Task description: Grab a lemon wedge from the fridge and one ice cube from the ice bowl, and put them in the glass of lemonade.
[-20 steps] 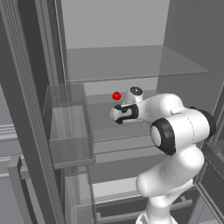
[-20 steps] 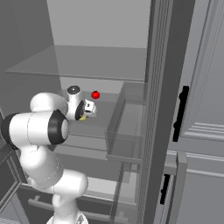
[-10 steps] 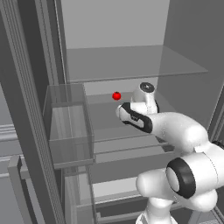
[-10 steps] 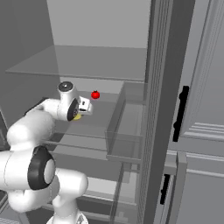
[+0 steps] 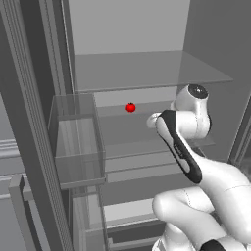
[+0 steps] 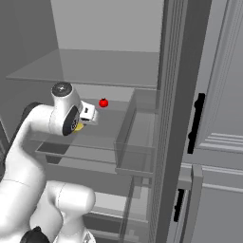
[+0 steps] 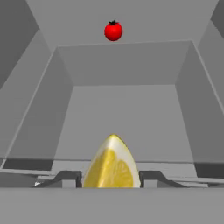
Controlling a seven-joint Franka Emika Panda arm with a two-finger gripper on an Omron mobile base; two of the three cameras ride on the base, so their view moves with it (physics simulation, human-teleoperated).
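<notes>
Inside the open fridge [image 5: 147, 73], the gripper [image 7: 111, 177] is reaching over a glass shelf [image 5: 122, 130]. In the hand view the lemon wedge [image 7: 112, 164] is sitting point-up between the two fingertips [image 7: 65, 177], which are pressing close on either side, gripping it. A small red tomato [image 7: 113, 30] is resting farther back on the same shelf, well apart from the wedge. The clear door bin [image 5: 78, 147] is standing beside the shelf.
</notes>
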